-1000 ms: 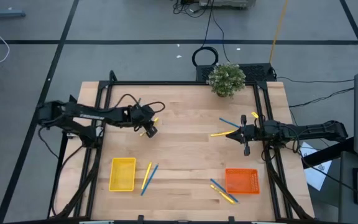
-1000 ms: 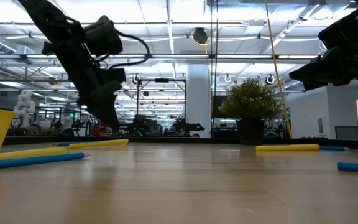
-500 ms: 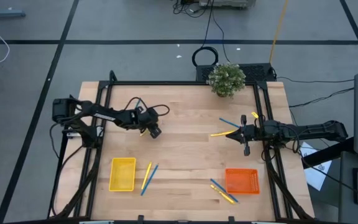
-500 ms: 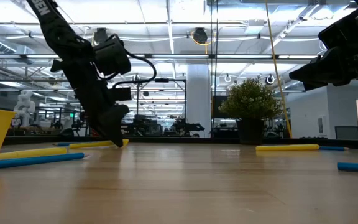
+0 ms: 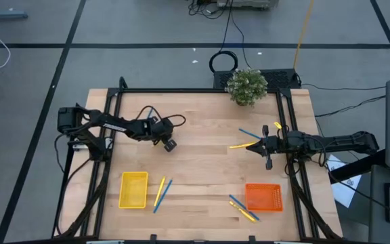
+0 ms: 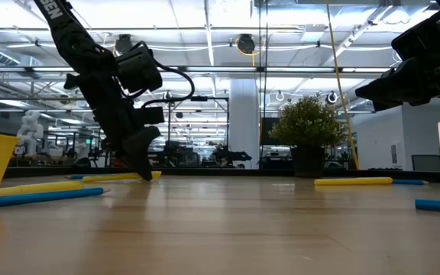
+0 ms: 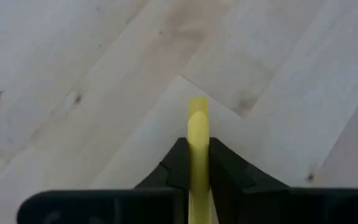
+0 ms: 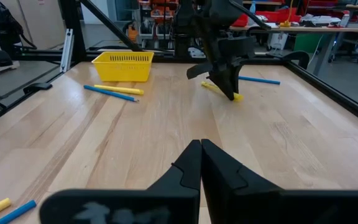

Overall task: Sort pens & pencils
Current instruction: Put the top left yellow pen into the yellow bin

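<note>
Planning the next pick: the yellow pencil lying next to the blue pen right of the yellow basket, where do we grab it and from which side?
Take the yellow pencil at mid-shaft, from straight above. It lies flat on the table, so only a top-down pinch fits. Set the fingers across its length, with care: the blue pen lies close alongside.

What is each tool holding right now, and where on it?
The left tool is shut on a pencil near one end, a short stub sticking out past the fingers. The right tool is shut and holds nothing.
</note>
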`<action>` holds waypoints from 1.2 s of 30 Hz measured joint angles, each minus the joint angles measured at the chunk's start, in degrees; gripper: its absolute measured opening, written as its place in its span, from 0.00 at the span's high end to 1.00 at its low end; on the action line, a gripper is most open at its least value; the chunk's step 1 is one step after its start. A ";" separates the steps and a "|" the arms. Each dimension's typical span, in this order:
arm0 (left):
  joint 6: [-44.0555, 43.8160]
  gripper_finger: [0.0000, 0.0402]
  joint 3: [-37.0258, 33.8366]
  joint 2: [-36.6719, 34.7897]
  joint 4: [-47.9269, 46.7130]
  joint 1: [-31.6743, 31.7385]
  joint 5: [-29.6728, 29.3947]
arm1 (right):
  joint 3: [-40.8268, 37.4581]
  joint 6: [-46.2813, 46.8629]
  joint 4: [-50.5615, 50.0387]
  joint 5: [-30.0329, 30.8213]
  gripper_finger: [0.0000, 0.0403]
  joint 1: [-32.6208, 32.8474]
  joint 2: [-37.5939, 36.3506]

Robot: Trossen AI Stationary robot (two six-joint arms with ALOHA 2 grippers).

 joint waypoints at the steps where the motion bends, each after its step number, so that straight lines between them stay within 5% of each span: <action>1: 0.35 0.91 -0.08 -0.35 -0.23 0.00 -0.03 | 0.02 0.00 0.00 0.00 1.00 -0.01 0.00; 8: 4.20 0.91 -0.34 -8.24 -0.94 0.04 -0.48 | 0.02 0.02 0.00 0.00 1.00 0.00 0.00; 21: 12.55 0.91 -0.33 -36.11 4.93 -3.94 -0.80 | 0.02 0.01 0.00 0.00 1.00 0.00 0.00; 31: 16.38 0.91 -13.95 -47.80 27.33 -10.80 -0.72 | 0.02 0.02 0.00 0.00 1.00 0.00 0.00; 36: 16.67 0.91 -15.20 -51.98 29.30 -10.80 1.72 | 0.00 0.02 0.00 -0.02 1.00 0.00 0.00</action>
